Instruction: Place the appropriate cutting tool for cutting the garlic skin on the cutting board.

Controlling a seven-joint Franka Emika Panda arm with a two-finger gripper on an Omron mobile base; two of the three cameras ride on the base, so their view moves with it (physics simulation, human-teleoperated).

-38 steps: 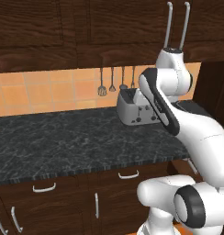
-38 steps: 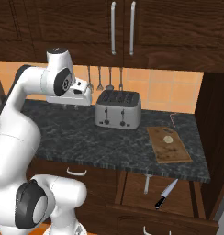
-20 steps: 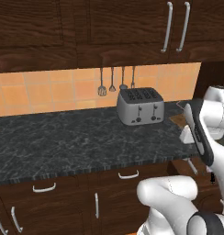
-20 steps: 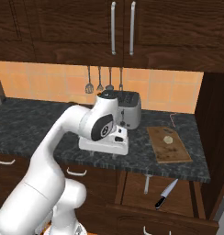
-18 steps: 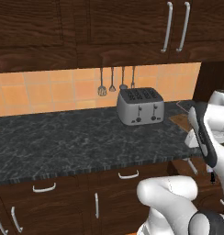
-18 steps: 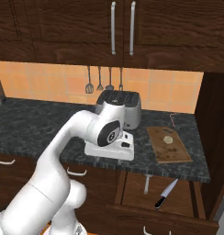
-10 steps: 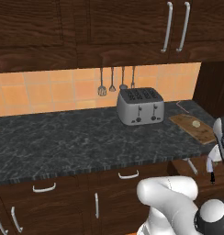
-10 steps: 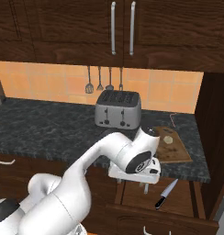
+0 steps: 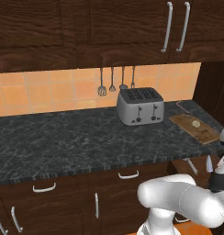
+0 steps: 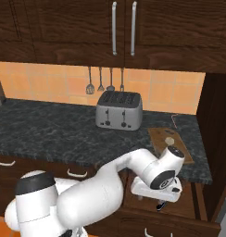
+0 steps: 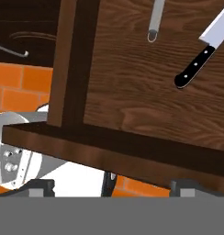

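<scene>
Black-handled and bright-bladed, the cutting tool (image 11: pixel 198 58) was a small knife lying on the wooden floor of an open drawer (image 11: pixel 146 87). In the hand view it lay at a slant near the upper right, its handle showing pale rivets and its blade running off the edge of the picture. A slim silvery utensil handle (image 11: pixel 155 20) lay apart from it, further along the drawer floor.

The gripper (image 11: pixel 109 186) hung over the drawer's near edge; only two grey finger tips (image 11: pixel 38 187) showed, spread wide to either side, with nothing between them, so the claw stood released.

In the right base view the hand (image 10: pixel 156 190) sat low in front of the drawer, below the counter edge, and a bit of the dark knife handle (image 10: pixel 160 205) peeped out just beneath it.

On the dark stone counter (image 9: pixel 72 142) the brown cutting board (image 9: pixel 196 128) lay to the right of the toaster (image 9: pixel 140 106), with the pale garlic (image 9: pixel 196 123) resting on it.
</scene>
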